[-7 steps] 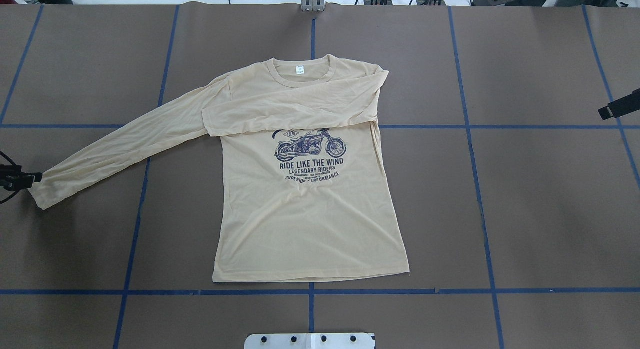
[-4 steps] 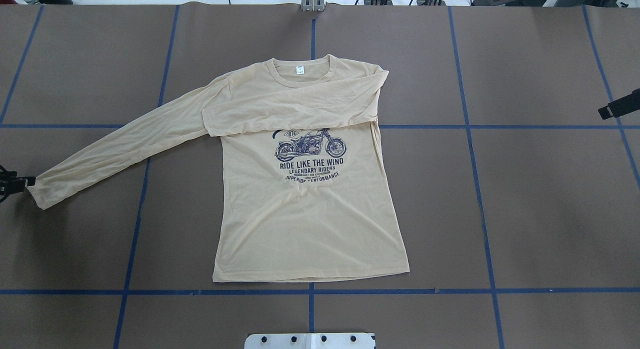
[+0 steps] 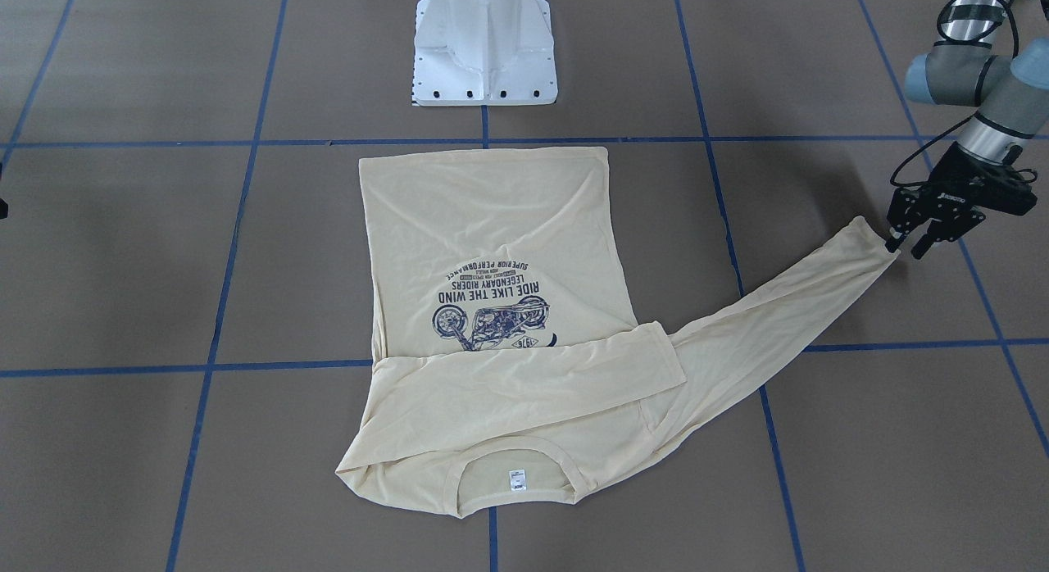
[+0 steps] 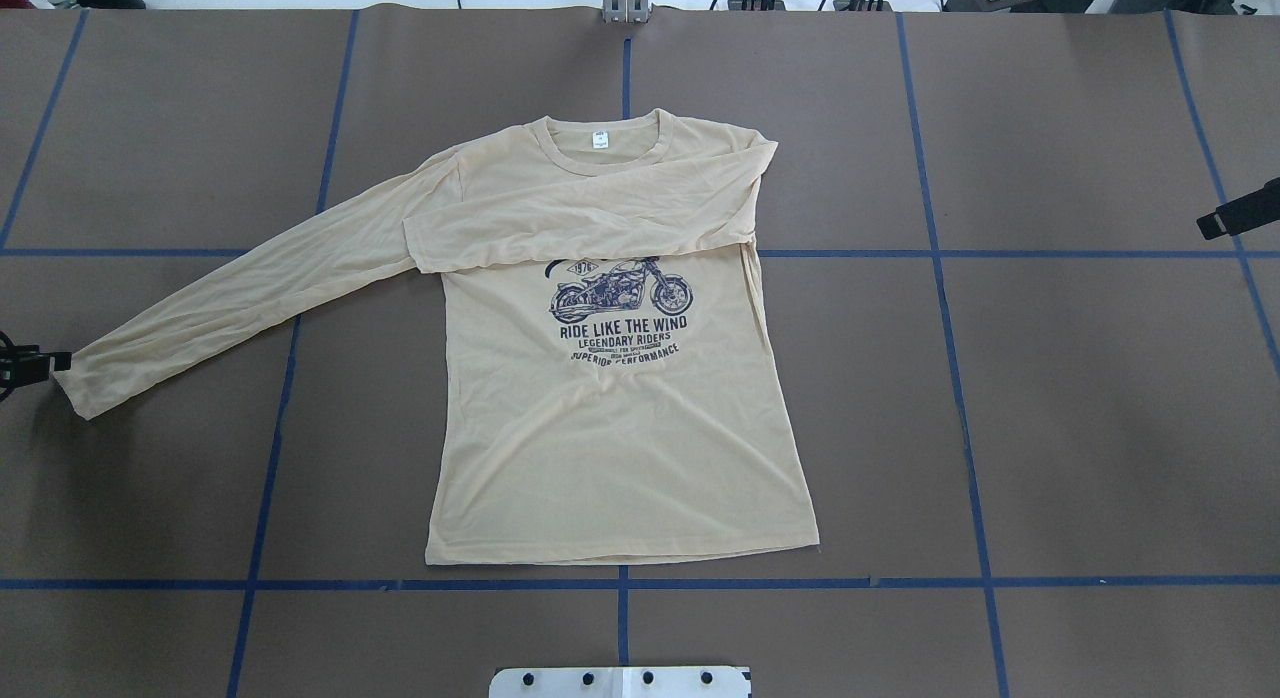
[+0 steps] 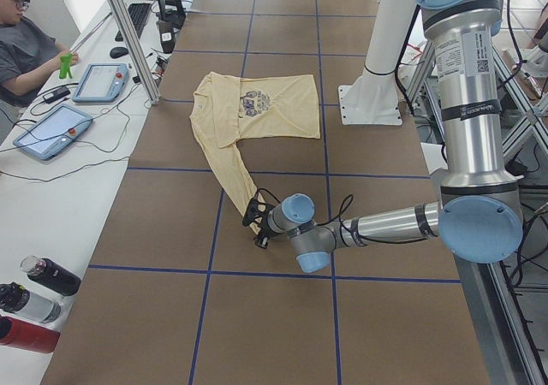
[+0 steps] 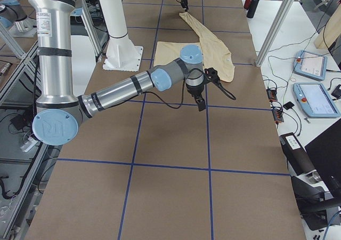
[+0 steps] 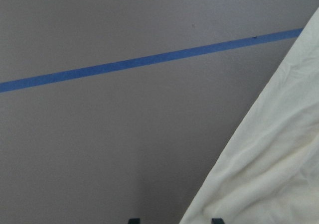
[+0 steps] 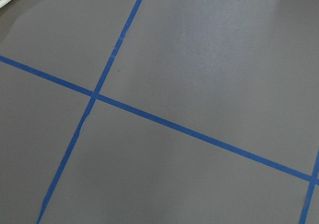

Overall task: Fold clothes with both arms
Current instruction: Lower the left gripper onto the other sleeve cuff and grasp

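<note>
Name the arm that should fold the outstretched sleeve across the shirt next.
Left. The left claw sits open at the sleeve's cuff; the right claw hangs far from the shirt.

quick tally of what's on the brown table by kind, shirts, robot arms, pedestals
shirt: 1
robot arms: 2 (left arm, right arm)
white pedestal: 1
total: 4

The left arm (image 5: 467, 85) and right arm (image 6: 53, 58) are silver-grey tubes with light blue joint caps (image 5: 479, 228) and black cables (image 3: 916, 158).
</note>
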Controlling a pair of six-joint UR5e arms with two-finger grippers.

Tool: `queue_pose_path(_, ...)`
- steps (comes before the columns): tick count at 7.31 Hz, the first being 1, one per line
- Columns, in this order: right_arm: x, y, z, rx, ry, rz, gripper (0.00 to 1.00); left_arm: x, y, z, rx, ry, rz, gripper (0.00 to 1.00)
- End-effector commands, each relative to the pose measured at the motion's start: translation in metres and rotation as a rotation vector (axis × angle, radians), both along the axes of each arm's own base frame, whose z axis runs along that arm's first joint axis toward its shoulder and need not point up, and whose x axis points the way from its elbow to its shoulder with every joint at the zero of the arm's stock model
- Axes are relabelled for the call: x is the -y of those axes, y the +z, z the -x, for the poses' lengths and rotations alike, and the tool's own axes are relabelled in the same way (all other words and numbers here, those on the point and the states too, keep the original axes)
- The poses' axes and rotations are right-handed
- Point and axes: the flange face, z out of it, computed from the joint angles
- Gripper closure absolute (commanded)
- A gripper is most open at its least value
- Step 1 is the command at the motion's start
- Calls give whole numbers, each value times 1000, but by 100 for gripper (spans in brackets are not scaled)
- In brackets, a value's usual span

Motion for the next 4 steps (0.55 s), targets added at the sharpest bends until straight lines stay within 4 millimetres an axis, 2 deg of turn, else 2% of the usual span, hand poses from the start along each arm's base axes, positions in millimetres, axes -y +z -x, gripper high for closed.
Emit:
queue_pose_path(1, 0, 0, 0, 0, 0, 1, 0, -1, 5, -2, 6, 5, 7, 49)
queue_pose_path(4, 0, 1, 0, -2, 1, 2, 0, -3, 5, -6, 7, 16, 7, 49)
